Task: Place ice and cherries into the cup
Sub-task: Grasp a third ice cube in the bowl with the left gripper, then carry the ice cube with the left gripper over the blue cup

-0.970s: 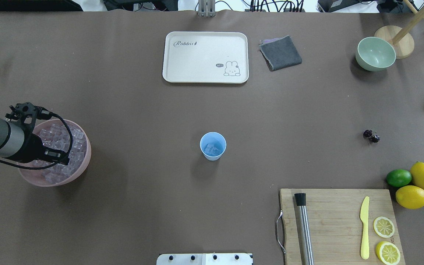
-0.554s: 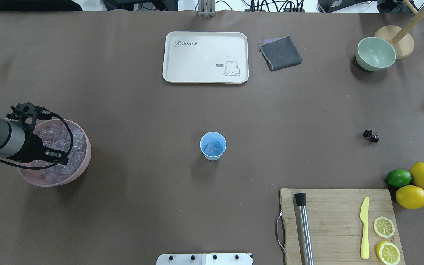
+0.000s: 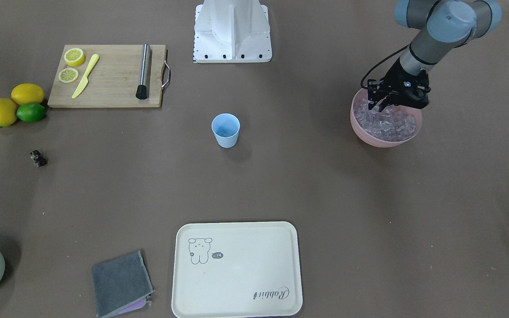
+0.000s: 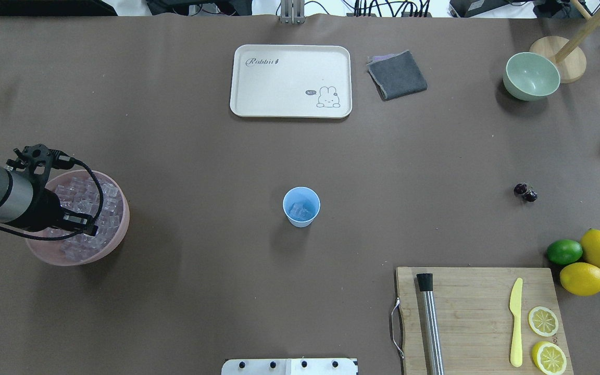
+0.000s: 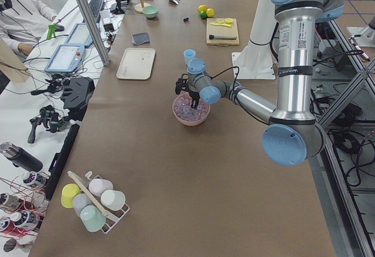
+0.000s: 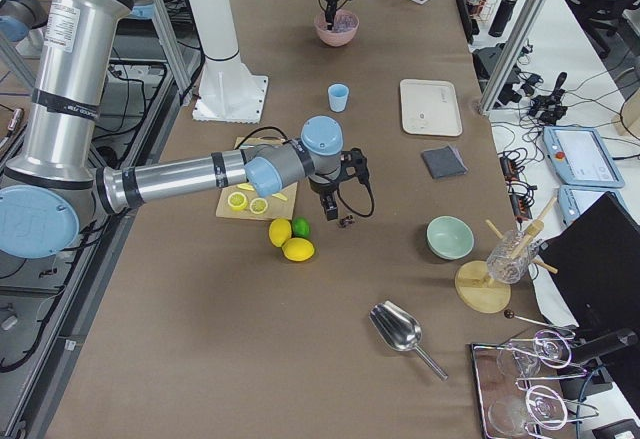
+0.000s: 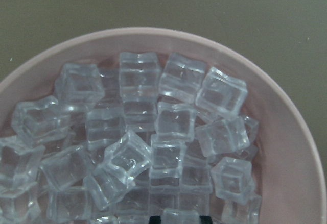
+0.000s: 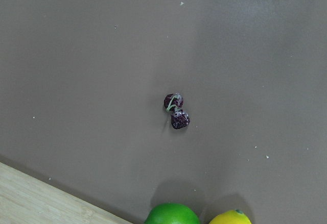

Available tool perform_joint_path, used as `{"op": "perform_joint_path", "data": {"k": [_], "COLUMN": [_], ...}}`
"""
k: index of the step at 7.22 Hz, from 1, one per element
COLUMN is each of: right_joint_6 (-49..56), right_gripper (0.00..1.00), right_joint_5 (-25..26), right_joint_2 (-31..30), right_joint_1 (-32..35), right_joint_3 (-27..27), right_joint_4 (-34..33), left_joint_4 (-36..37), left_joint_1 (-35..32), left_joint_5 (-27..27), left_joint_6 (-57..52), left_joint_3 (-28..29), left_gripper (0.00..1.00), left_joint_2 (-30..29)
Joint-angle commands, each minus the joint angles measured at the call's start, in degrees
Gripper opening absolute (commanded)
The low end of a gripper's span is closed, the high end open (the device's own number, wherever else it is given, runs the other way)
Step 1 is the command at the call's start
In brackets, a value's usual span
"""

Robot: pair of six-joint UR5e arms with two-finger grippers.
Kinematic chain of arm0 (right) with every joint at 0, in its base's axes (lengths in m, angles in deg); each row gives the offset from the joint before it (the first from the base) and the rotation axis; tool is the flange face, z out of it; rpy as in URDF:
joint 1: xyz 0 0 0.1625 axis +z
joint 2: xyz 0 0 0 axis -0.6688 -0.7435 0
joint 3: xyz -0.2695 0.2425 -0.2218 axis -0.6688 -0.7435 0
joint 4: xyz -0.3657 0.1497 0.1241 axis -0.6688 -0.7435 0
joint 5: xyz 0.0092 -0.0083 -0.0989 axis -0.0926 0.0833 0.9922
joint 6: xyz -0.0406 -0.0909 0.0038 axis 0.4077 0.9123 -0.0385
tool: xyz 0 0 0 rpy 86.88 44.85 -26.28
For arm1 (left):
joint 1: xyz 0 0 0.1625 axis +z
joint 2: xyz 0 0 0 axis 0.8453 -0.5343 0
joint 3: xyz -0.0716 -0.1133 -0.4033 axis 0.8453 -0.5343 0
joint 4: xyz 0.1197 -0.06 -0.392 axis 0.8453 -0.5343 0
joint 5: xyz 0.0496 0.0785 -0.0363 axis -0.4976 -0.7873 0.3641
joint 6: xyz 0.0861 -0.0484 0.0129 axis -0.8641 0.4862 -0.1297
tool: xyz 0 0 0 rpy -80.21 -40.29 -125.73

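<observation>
Hovering at the left, the left gripper (image 4: 82, 224) is held low over the ice (image 4: 107, 205) heaped in the pink bowl (image 4: 116, 244); its jaws most likely hold a cube. A few cubes are seen inside the cup (image 4: 300, 223) at mid-table. Further right, the cherries (image 4: 525, 192) are found on the bare table (image 4: 201, 156), beneath the right gripper (image 6: 330, 209), which is wide open.

Pink bowl (image 7: 283, 147) heaped with ice (image 7: 176, 119), clear cubes jumbled at all angles. Bare brown worktop (image 7: 163, 4) beyond rim. Left gripper (image 7: 180, 219) tips barely in frame, apart, one cube between.
</observation>
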Motion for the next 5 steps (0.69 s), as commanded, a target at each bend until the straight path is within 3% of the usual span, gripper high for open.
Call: {"op": "perform_joint_path", "data": {"k": [1, 2, 4, 5], "right_joint_6": [-0.1, 0.0, 0.0, -0.1], "right_gripper": [1.00, 1.00, 1.00, 1.00], "right_joint_5": [0.0, 0.0, 0.0, 0.1], "right_joint_2": [0.0, 0.0, 0.2, 0.5], "right_joint_1": [0.0, 0.0, 0.0, -0.1], "right_joint_3": [0.1, 0.0, 0.0, -0.1], "right_joint_4": [0.0, 0.0, 0.0, 0.0], "left_joint_4": [0.3, 0.4, 0.4, 0.8], "left_joint_1": [-5.3, -6.2, -4.5, 0.3], "left_joint_5": [9.0, 10.6, 10.5, 8.4], "left_joint_6": [0.2, 1.1, 13.3, 20.5], "left_joint_3": [-3.6, -3.1, 1.8, 4.8], "left_gripper": [0.00, 0.00, 0.00, 0.00], "left_joint_2": [-1.1, -5.5, -18.1, -24.4]}}
